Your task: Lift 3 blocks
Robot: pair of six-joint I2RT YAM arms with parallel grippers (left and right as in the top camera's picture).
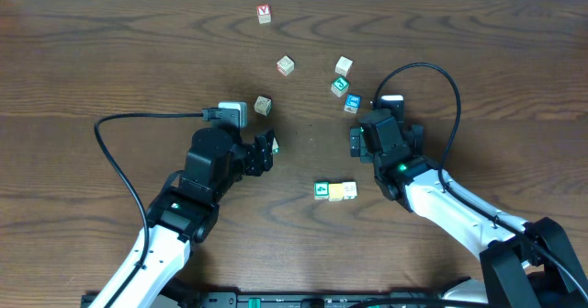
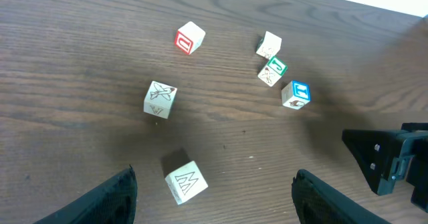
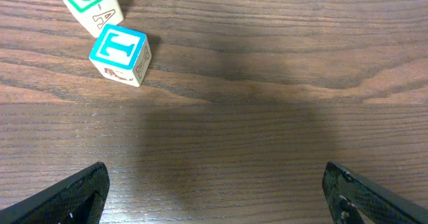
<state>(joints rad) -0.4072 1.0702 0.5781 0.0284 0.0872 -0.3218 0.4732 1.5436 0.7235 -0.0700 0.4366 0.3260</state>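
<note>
The left pincer (image 2: 214, 198) and the right pincer (image 3: 217, 192) both stood spread, holding nothing. The right one was near the blue T cube (image 3: 120, 53), the left one well off to that cube's left. Nearer the robot than the cube, the green-faced block (image 1: 322, 190), yellow block (image 1: 336, 192) and dark-marked pale block (image 1: 349, 188) lay touching in a row on the surface (image 1: 110, 60).

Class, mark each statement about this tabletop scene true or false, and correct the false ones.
1. The green block, yellow block and dark-marked pale block lie in a touching row on the table. True.
2. The left gripper holds a block. False: it is open and empty.
3. The blue T block lies beside the green J block. True.
4. The right gripper is shut. False: it is open.
</note>
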